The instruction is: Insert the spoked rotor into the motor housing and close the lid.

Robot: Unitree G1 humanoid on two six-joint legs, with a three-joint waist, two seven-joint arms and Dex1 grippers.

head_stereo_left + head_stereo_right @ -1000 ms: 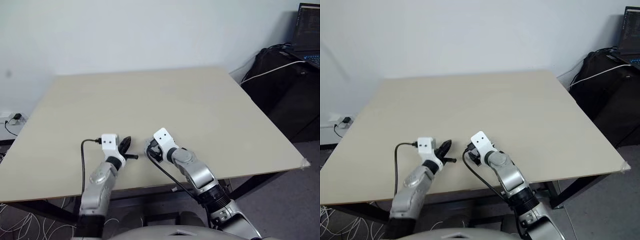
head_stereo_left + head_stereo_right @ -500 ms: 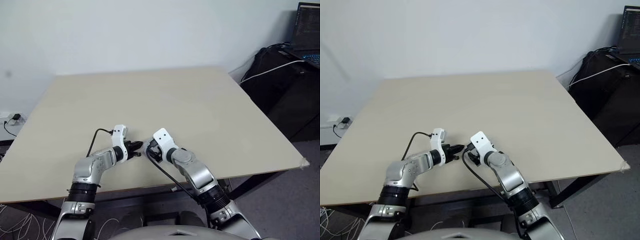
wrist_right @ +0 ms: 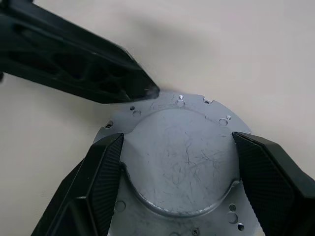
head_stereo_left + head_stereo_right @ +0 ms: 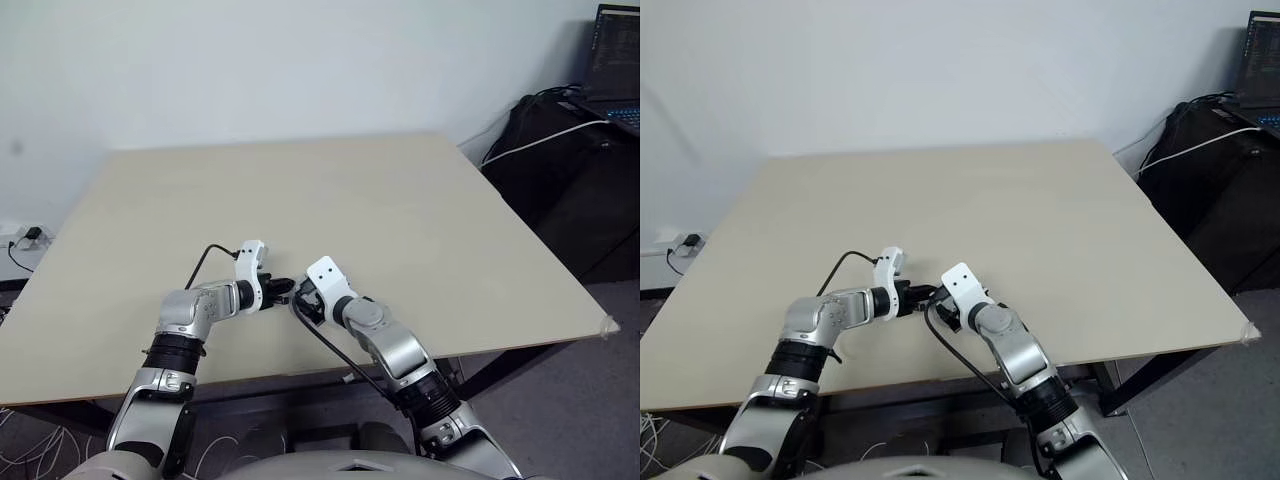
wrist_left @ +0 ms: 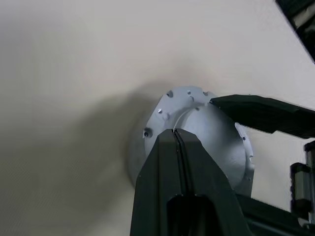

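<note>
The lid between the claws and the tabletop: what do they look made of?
The lid looks like bare metal, probably aluminium: dull silver-grey dome with fine scratches and a flange of small holes. The tabletop looks like pale beige laminate or painted board, smooth and matte; it could be either.

A plain white wall [image 4: 300, 70] stands behind a pale beige table [image 4: 330, 200] on dark legs. At the right sit black bags [image 4: 570, 190], a white cable [image 4: 530, 143] and an open laptop [image 4: 612, 65]; a grey floor [image 4: 590, 420] lies below.
</note>
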